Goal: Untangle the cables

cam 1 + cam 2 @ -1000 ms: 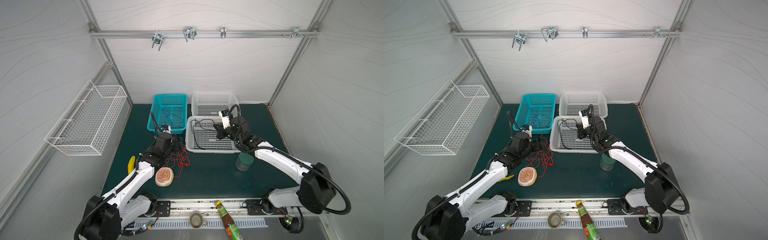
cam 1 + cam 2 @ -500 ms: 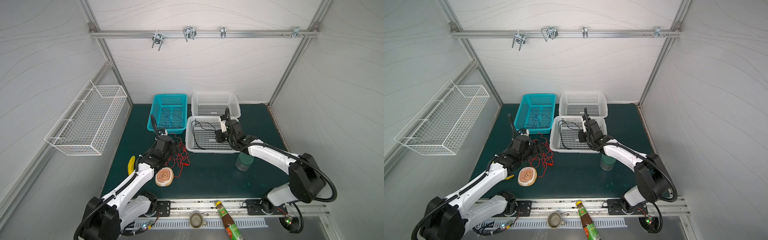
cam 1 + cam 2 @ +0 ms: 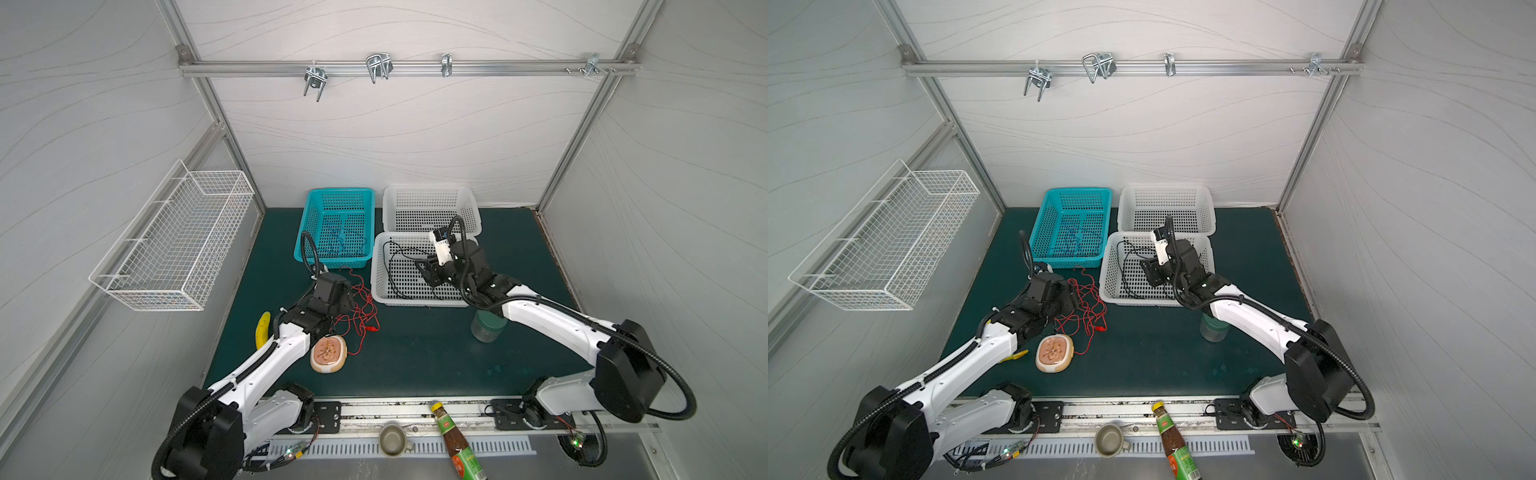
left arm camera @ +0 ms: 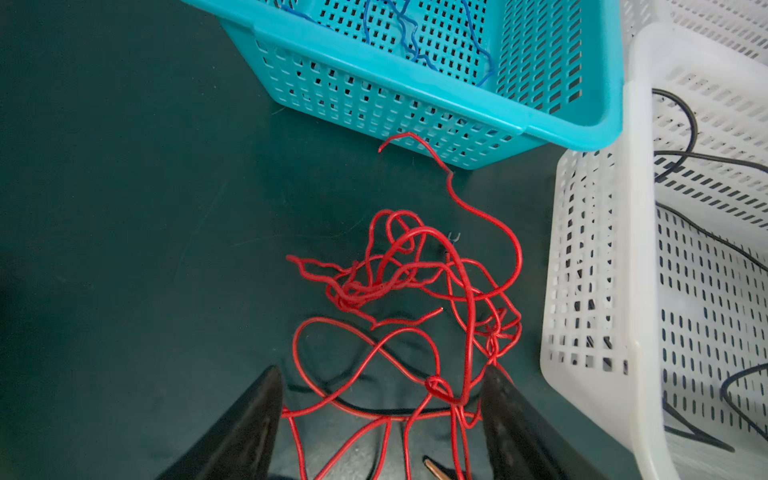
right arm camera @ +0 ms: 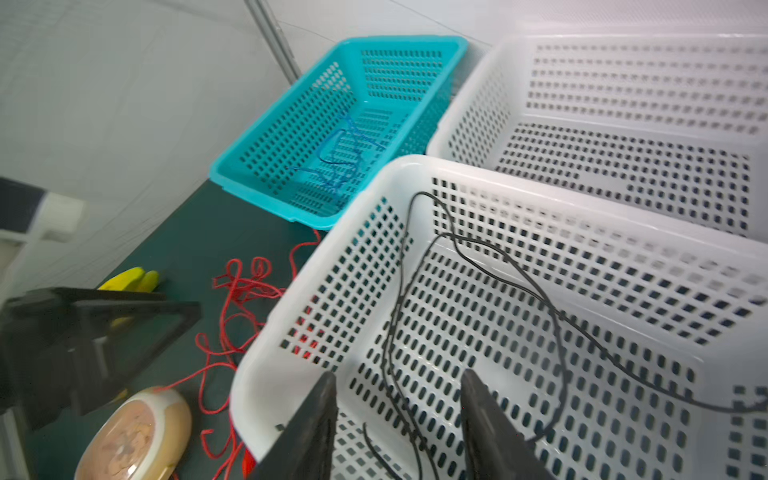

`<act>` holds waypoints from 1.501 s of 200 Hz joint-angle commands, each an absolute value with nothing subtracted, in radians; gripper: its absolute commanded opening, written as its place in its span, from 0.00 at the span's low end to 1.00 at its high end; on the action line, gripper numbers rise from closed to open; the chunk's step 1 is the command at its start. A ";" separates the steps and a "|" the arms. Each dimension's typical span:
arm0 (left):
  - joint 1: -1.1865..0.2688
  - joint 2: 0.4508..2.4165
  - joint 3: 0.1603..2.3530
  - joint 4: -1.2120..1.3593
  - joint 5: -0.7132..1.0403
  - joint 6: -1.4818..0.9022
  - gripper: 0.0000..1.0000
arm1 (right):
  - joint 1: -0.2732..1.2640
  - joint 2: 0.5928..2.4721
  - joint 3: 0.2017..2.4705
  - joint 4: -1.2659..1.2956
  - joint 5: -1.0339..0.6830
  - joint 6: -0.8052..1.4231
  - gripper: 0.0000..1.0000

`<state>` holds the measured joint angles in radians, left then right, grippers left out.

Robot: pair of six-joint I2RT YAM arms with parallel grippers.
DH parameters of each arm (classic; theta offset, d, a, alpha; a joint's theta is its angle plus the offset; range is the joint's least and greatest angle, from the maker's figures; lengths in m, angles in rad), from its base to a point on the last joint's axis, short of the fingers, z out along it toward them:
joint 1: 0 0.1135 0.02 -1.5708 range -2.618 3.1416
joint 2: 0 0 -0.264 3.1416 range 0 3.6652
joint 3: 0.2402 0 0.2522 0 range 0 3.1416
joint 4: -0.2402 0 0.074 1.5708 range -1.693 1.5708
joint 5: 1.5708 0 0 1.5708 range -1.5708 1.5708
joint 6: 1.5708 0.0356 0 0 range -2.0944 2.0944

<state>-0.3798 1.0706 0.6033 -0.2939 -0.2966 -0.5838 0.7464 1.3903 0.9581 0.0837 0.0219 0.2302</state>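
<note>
My right gripper had parted its jaws since a second earlier, leaving the black cable loose in the near white basket. My left gripper hung spread wide astride the red cables, left of that basket.

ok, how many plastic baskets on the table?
3: teal basket back left, far white basket beside it, near white basket in front of that, holding the black cable. None seems hidden.

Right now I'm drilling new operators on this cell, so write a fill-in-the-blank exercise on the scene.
The teal basket holds the ___ cable.
The nearer white basket holds the ___ cable.
The left gripper, jaws open, straddles the tangled ___ cable on the mat.
Missing words: blue, black, red.
</note>
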 commanded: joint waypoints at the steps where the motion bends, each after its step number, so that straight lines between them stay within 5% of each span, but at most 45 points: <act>1: -0.376 1.103 0.647 -0.259 -0.269 -0.639 0.75 | 0.774 1.378 0.960 0.136 -0.006 0.194 0.49; 87: -0.376 1.250 0.674 -0.171 -0.142 -0.673 0.68 | 0.798 1.432 0.979 0.161 -0.038 0.208 0.49; 200: -0.376 1.269 0.699 -0.182 -0.139 -0.639 0.00 | 0.813 1.485 1.012 0.173 -0.078 0.222 0.50; 300: -0.376 1.025 0.751 -0.310 -0.151 -0.568 0.00 | 0.839 1.594 1.097 0.191 -0.203 0.251 0.50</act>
<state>-0.3798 1.0969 0.7013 -0.2893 -0.1345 -0.5995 0.8173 1.5482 1.0504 0.1616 -0.1425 0.2363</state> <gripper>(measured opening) 0.052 0.500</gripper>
